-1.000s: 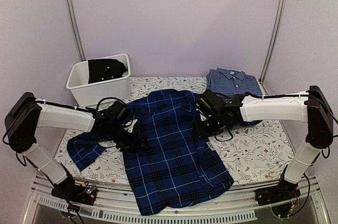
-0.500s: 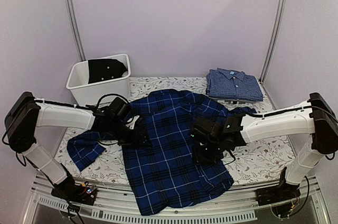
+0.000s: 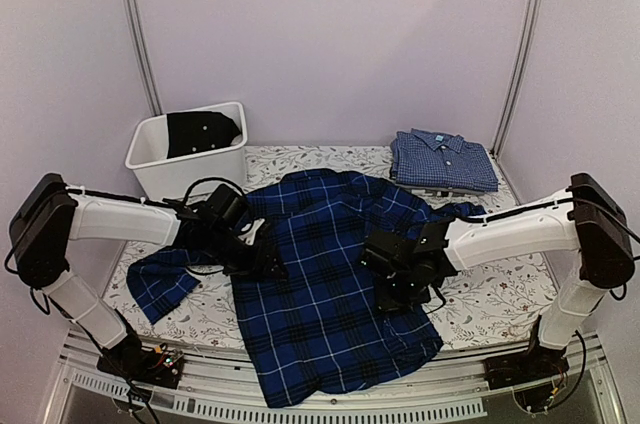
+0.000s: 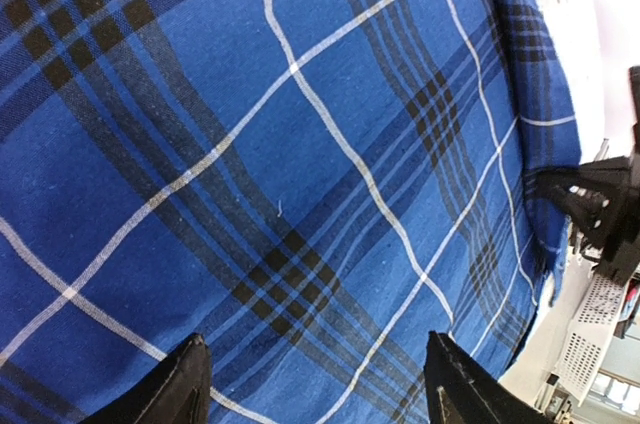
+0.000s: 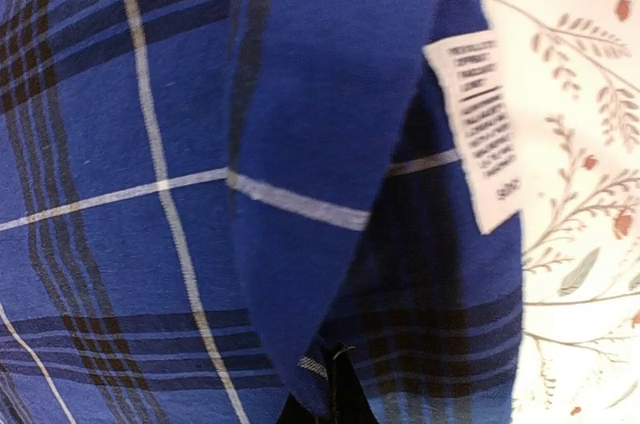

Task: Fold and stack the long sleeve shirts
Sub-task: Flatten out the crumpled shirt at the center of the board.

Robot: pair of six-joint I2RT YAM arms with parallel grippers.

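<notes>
Floral-printed cloth covered the desk (image 3: 490, 294), and most of its middle was taken by the navy and royal-blue plaid shirt (image 3: 320, 284), spread open with its collar toward the far side, its hem hanging over the near edge and one sleeve trailing off to the left. At the far left corner stood a white bin (image 3: 165, 169) with a dark garment (image 3: 200, 131) inside it. At the far right lay the lighter blue checked shirt (image 3: 443, 159) — folded, collar up, right next to the plaid one.

Over the plaid shirt's left side the left end effector (image 4: 318, 389) pointed down at flat cloth with its fingers spread wide; whether they touched the fabric could not be told. The right end effector (image 3: 395, 294) sat at the shirt's right edge with its fingers pressed together, pinching a raised fold of plaid. Just beside that fold a white care label (image 5: 478, 129) showed on the shirt's turned-up edge, next to bare desk.
</notes>
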